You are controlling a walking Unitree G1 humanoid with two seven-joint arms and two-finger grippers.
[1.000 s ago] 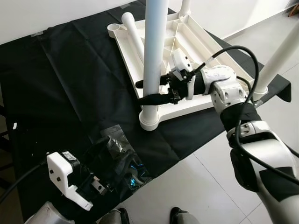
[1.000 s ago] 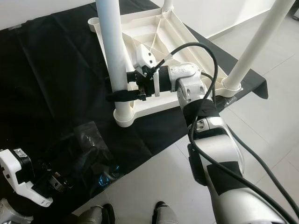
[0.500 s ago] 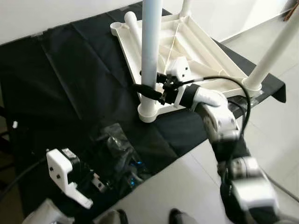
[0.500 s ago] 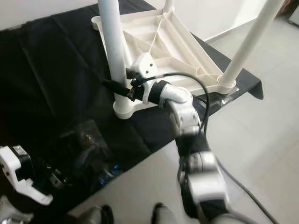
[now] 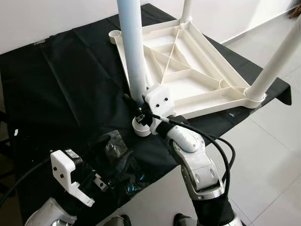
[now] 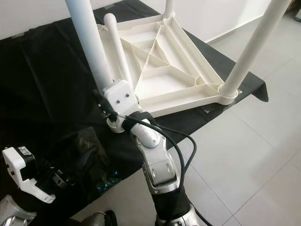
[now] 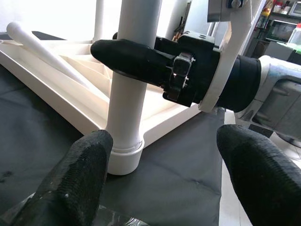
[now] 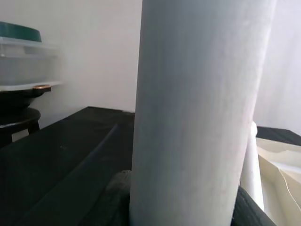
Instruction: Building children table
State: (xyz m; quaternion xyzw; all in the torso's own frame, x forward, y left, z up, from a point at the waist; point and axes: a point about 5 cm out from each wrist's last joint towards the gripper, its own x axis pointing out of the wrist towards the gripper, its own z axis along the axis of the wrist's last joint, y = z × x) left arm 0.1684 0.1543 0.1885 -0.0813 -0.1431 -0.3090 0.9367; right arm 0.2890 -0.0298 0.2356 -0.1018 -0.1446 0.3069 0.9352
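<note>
The white children's table lies upside down on a black cloth. Its near-left leg stands upright in the corner socket. My right gripper is shut on this leg just above the socket; in the left wrist view one black finger wraps across the leg. Two more legs stand upright, at the right corner and the far corner. A loose leg lies inside the tabletop. My left gripper hovers open low over the cloth, facing the held leg.
A crumpled clear plastic bag with small parts lies on the cloth near my left gripper's white housing. Pale tiled floor lies to the right and in front. A white wall stands behind the cloth.
The camera has barely shifted. My right arm has swung from the right side to in front of me, with its gripper staying shut low on the leg. The left gripper has barely moved.
</note>
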